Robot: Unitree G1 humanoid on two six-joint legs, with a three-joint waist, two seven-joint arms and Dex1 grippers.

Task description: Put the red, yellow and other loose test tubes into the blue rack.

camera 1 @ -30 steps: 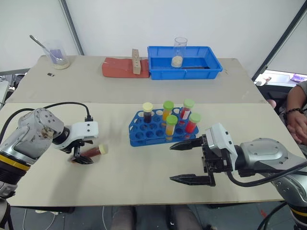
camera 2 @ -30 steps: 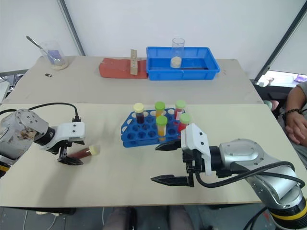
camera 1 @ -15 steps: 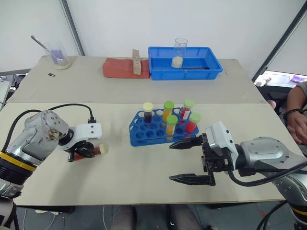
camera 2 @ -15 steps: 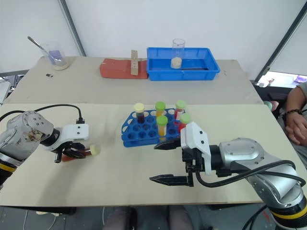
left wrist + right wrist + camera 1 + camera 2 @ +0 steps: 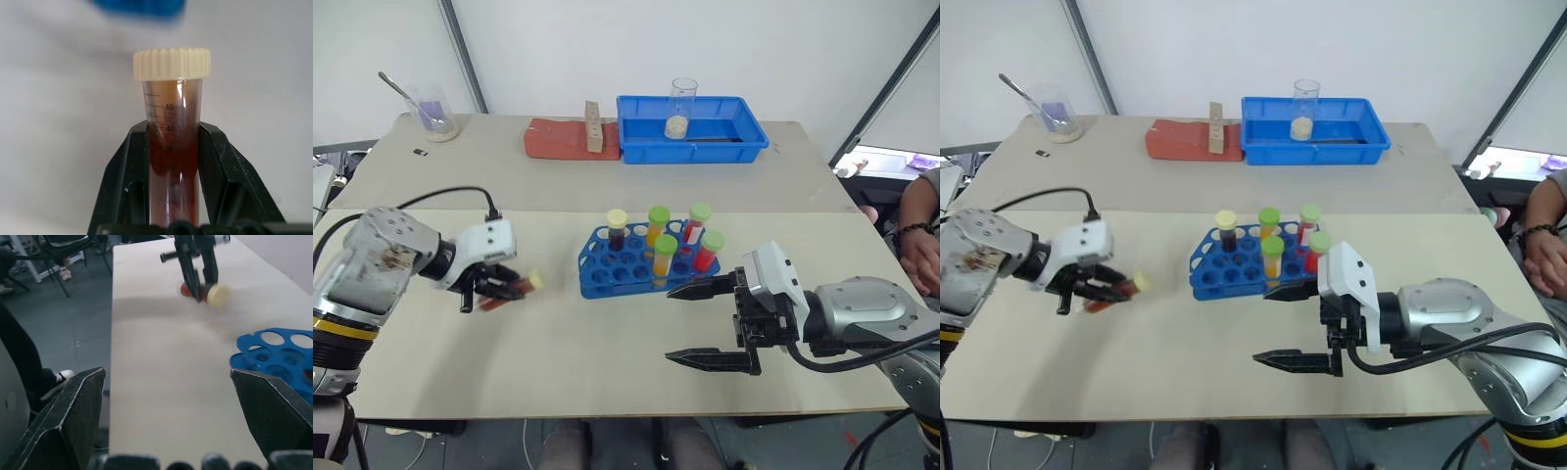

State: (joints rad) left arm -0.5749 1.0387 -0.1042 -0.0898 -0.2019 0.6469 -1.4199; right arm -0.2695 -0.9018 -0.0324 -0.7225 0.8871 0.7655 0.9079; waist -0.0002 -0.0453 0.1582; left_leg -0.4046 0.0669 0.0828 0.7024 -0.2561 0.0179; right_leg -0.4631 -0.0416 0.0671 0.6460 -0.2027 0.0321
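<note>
A loose test tube (image 5: 516, 286) with dark red-brown liquid and a pale yellow cap is held just above the table, left of the blue rack (image 5: 617, 277). My left gripper (image 5: 499, 288) is shut on it. In the left wrist view the tube (image 5: 173, 147) sits between both black fingers (image 5: 126, 181), cap outward. The rack holds several capped tubes upright, with red, yellow-orange and dark liquid. My right gripper (image 5: 692, 323) hangs open just right of the rack, nothing between its fingers. The right wrist view shows the held tube (image 5: 212, 294) beyond the rack (image 5: 274, 355).
At the back stand a larger blue tray (image 5: 690, 152) with a clear beaker (image 5: 682, 106) in it, a red-brown slab (image 5: 556, 139) with a wooden block (image 5: 592, 127), and a beaker with a spoon (image 5: 435, 116). A person's hand (image 5: 922, 250) is at the right edge.
My left gripper went from open around the lying tube to shut on it, then lifted it off the table and a little toward the rack. The right gripper stayed put.
</note>
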